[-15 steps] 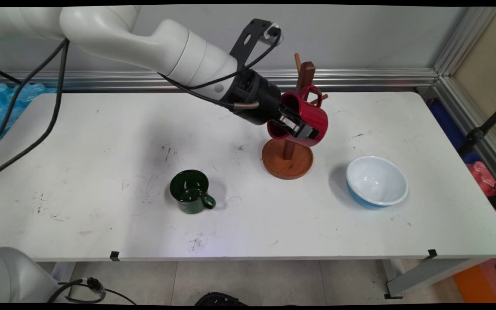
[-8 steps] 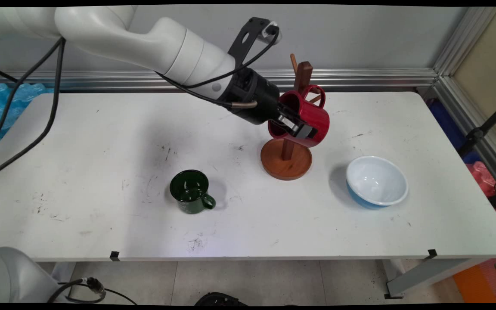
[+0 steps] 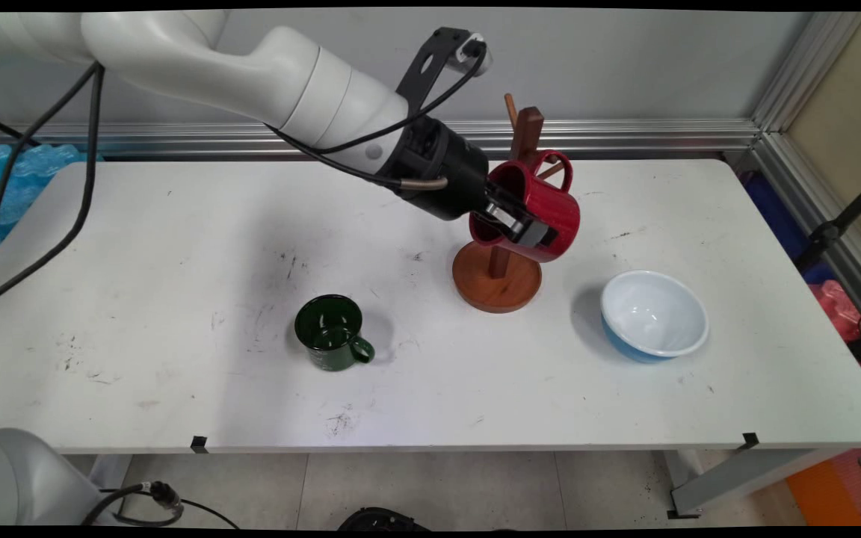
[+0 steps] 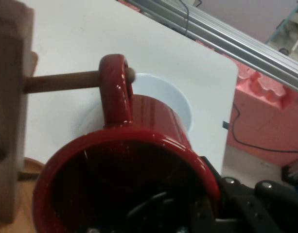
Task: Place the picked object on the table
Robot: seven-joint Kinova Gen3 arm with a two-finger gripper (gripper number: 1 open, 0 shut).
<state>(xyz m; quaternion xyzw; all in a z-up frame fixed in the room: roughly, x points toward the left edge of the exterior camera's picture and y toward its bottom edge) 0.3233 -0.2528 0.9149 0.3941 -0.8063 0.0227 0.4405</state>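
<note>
Mug (image 3: 542, 213) beside rack peg (image 4: 61, 81)

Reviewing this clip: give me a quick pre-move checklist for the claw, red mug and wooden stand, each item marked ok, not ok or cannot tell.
1. Claw grips red mug at the rim, one finger inside: ok.
2. Mug handle at the stand's peg, tip in the loop: ok.
3. Peg fully through the handle: not ok.
4. Stand base flat on table: cannot tell.
5. Bowl and green mug apart from the stand: ok.
</note>
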